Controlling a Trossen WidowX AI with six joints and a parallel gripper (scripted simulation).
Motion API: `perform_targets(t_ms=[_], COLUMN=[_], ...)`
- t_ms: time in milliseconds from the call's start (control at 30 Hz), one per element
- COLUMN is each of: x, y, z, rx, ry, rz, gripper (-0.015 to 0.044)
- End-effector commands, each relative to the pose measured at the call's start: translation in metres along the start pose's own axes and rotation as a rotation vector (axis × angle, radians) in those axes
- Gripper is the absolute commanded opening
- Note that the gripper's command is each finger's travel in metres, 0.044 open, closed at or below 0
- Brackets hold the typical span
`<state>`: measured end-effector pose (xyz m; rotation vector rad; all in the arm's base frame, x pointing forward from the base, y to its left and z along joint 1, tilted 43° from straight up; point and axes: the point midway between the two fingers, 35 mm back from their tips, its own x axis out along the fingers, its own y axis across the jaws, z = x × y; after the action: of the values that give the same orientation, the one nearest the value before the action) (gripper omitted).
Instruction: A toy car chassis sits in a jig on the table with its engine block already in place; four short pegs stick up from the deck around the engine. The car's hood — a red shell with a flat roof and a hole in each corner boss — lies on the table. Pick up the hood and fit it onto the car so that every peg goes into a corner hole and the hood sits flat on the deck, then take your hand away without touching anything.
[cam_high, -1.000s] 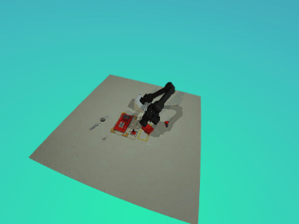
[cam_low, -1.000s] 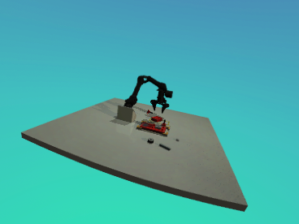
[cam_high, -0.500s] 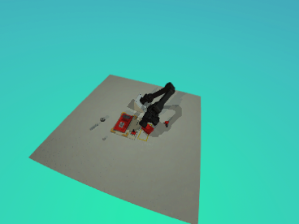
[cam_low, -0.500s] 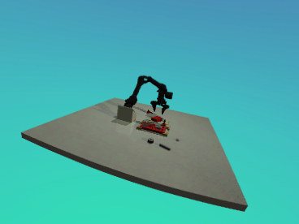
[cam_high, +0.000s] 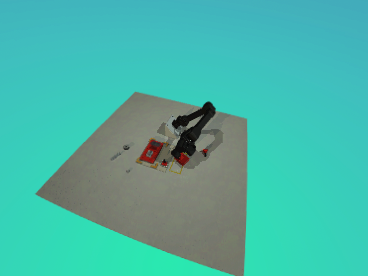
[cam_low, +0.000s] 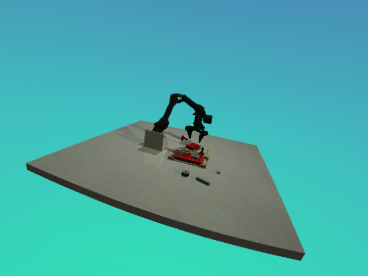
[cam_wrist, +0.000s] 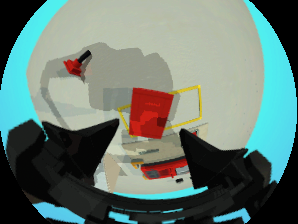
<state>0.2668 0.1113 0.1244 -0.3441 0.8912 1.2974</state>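
Hood (cam_wrist: 150, 112), the red shell, lies on the counter (cam_high: 150, 215) askew across a yellow outline, seen in the wrist view directly between and beyond the two dark fingers. Those fingers stand wide apart with nothing between them; the gripper (cam_low: 196, 134) hangs above the hood, not touching it. Just beside the hood, the chassis (cam_high: 151, 150) sits in its jig. A small red and black item (cam_wrist: 76, 64) lies farther off, well apart. Judged step: approach for the pick-up, grasp not yet made. The next move appears to call for a straight descent, fingers straddling the hood's sides squarely, then closing without nudging it.
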Motion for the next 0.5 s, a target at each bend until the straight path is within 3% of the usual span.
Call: perform_targets(t_ms=[0, 467], x=[0.006, 0.018], y=[0.002, 0.002], z=[-0.001, -0.002], rx=[0.008, 0.008], ry=[0.002, 0.001], rz=[0.010, 0.010], gripper=[0.0440, 0.0440])
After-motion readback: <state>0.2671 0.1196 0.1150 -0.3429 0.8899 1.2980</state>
